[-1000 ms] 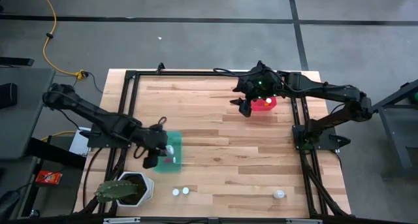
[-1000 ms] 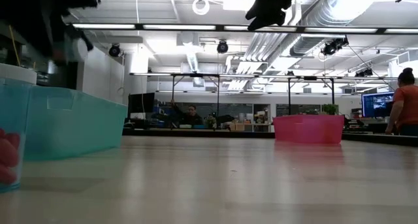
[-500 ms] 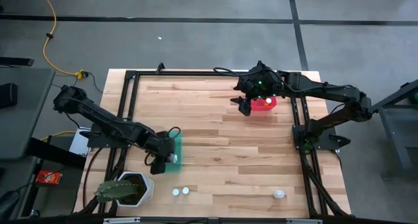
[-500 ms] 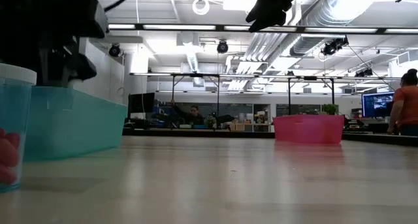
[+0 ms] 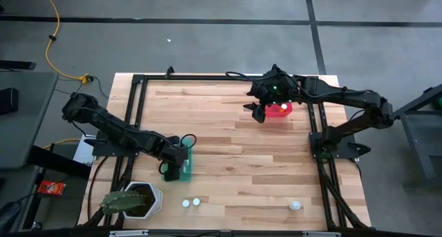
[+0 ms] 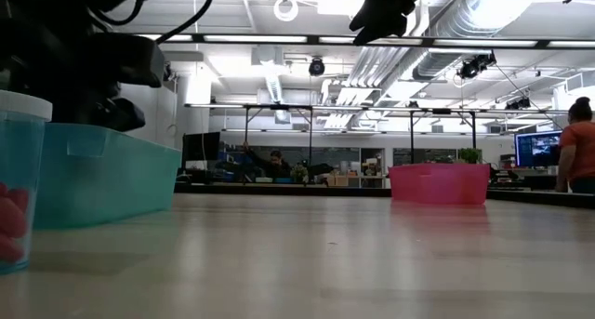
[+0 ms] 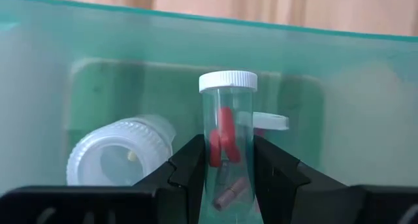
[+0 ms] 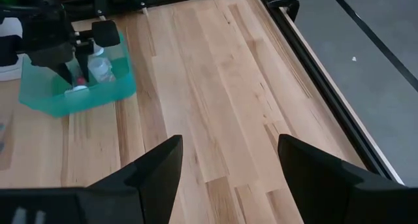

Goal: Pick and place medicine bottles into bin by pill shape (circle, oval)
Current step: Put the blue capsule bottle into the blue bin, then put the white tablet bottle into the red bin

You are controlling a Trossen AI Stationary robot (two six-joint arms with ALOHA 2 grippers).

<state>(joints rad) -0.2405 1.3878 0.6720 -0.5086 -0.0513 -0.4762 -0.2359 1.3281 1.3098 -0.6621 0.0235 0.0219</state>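
Note your left gripper (image 7: 224,178): fingers clamp a clear white-capped medicine bottle (image 7: 226,129) inside the teal plastic bin (image 5: 185,169); right gripper (image 8: 228,168) fingers spread.

1. The worktop (image 5: 228,161) is of light wooden planks inside a black frame.
2. On it stand a teal bin (image 5: 184,161), a pink bin (image 5: 279,110) and a white hexagonal plant pot (image 5: 152,197).
3. Three small medicine bottles (image 5: 196,202) stand near its front edge.

2 matte-black jointed arms (image 5: 117,130), black cables, angular end effectors (image 8: 228,165)
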